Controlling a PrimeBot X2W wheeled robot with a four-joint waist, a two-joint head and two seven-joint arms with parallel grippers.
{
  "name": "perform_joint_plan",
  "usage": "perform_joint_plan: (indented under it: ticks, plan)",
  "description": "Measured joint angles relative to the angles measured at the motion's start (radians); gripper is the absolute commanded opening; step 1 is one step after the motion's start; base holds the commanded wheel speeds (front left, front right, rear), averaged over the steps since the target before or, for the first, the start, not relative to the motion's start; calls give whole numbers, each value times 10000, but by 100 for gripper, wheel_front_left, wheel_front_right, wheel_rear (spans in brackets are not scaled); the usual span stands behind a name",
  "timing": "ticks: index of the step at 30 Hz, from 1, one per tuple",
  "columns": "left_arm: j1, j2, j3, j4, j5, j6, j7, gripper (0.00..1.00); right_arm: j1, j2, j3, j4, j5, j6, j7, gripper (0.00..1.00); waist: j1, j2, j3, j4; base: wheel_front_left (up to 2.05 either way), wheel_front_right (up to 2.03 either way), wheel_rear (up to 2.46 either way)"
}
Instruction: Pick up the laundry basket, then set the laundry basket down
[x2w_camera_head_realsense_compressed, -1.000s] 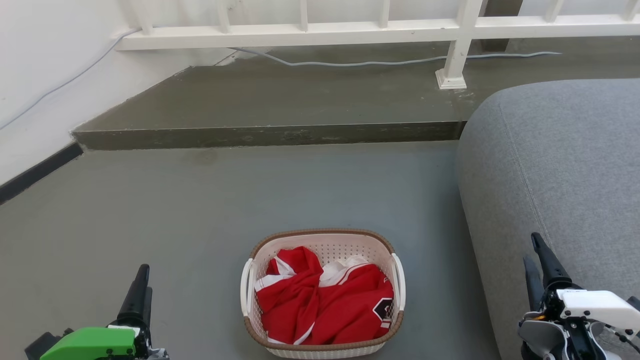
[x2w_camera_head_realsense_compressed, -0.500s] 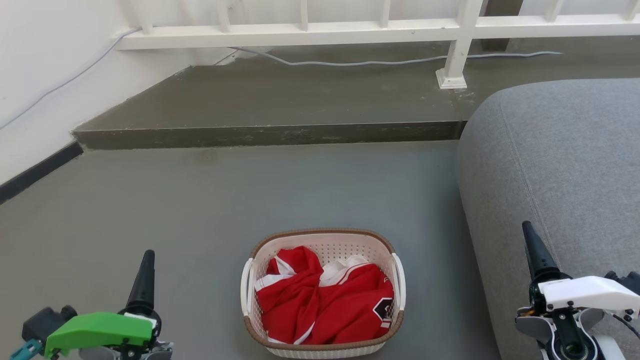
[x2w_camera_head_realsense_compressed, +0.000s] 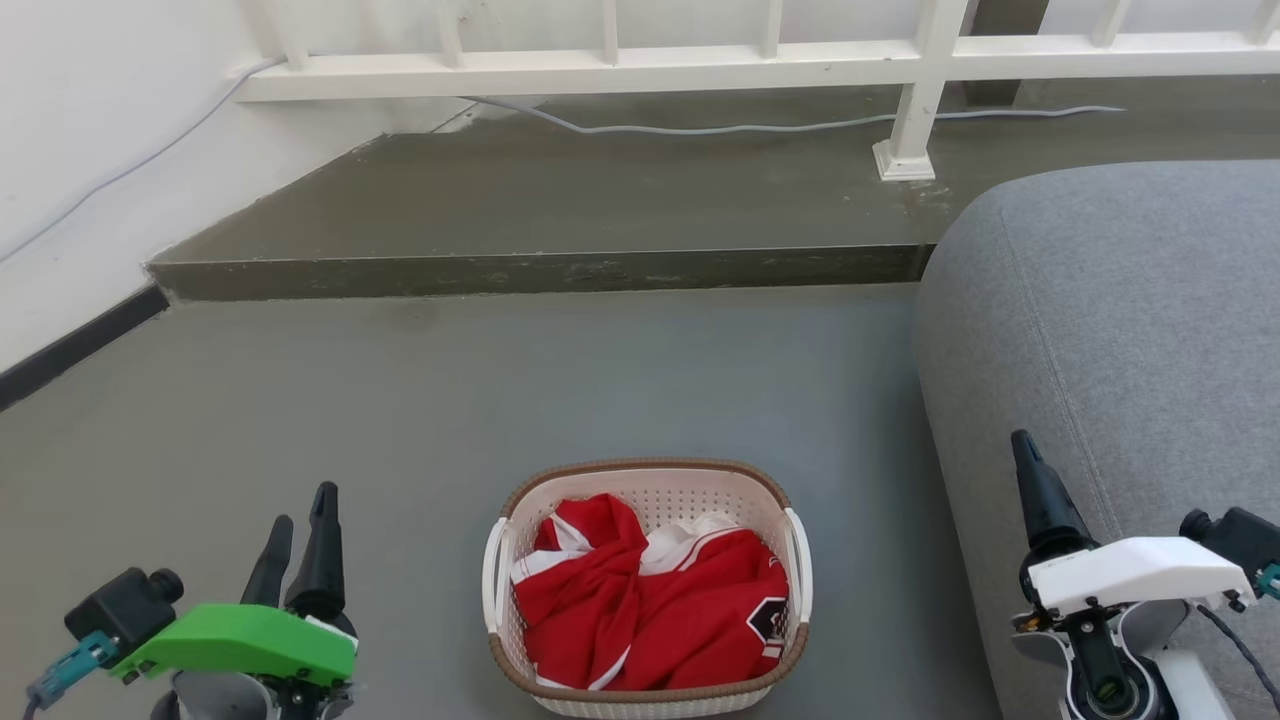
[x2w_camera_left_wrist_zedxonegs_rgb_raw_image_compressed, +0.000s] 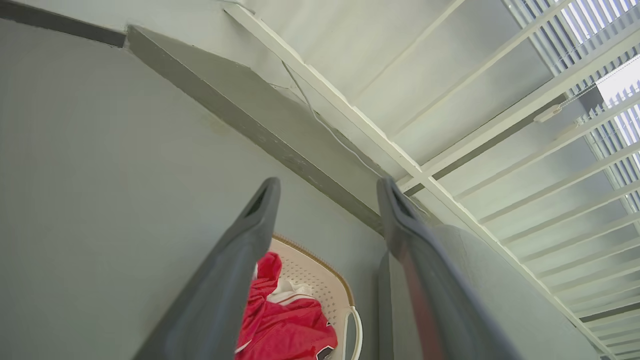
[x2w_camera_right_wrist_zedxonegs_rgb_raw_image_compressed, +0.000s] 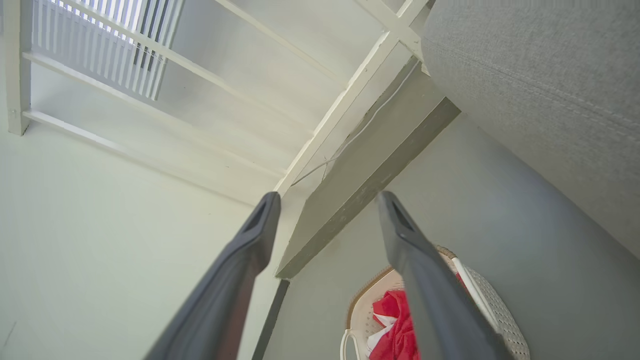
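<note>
Cream perforated laundry basket holding red-and-white clothing, standing on the grey floor near a grey sofa, left gripper and right gripper flanking it, both with fingers apart, neither touching it.

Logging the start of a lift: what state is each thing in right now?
laundry basket: upright on the floor, not held.
clothes: crumpled inside the basket.
left gripper: jaws open, empty.
right gripper: jaws open, empty.
</note>
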Motion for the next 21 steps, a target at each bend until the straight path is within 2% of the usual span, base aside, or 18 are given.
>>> perform_joint_plan:
  ticks: [21]
  plan:
    - [362,69,-813,-562,3509,610,-744,100,140,-38,803,-656,-3022,-604,-742,100,0,0,-104,35,0,0,0]
